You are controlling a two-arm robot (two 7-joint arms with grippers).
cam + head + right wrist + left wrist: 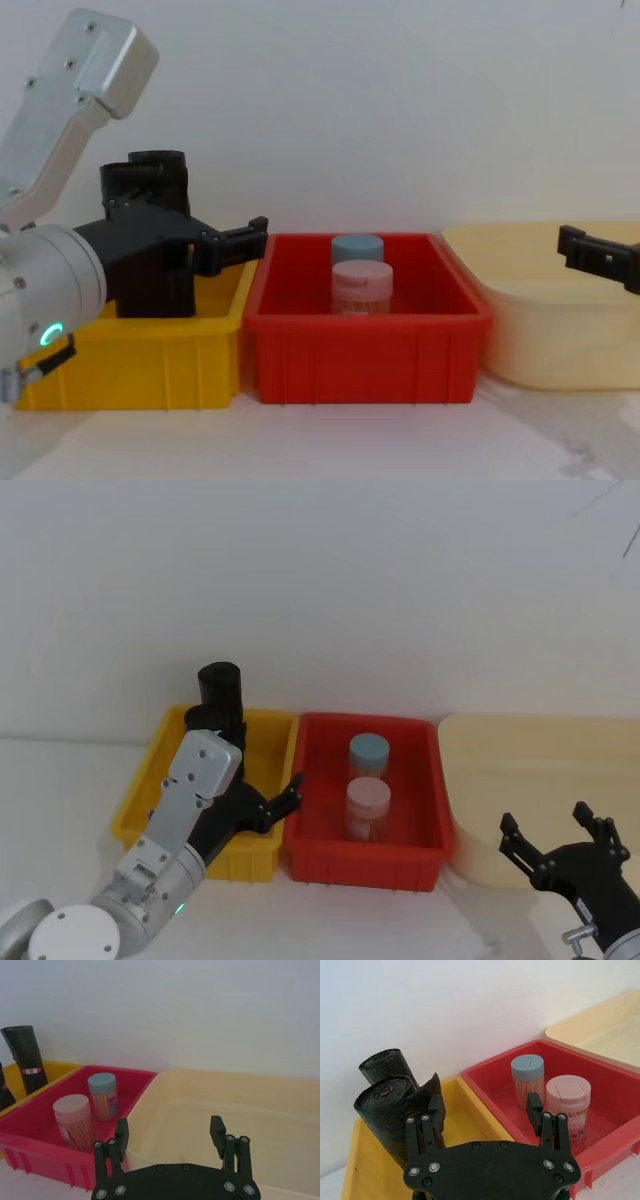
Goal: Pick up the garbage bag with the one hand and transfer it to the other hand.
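Observation:
Two glossy black crinkled garbage bag rolls stand upright at the back of the yellow bin point(258, 858): a nearer garbage bag point(382, 1105) and a farther one point(384, 1064), whose top is the highest black thing in the head view point(219, 683). My left gripper point(485, 1110) hovers open over the yellow bin, one finger point(436, 1109) close beside the nearer roll and nothing between the fingers. In the head view it point(272, 805) points toward the red bin. My right gripper point(545, 825) hangs open over the cream tub point(520, 750), holding nothing.
A red bin point(330, 865) between the yellow bin and the cream tub holds two toothpick jars, one with a blue lid point(368, 748) and one with a pink lid point(367, 793). A white wall rises close behind all three containers.

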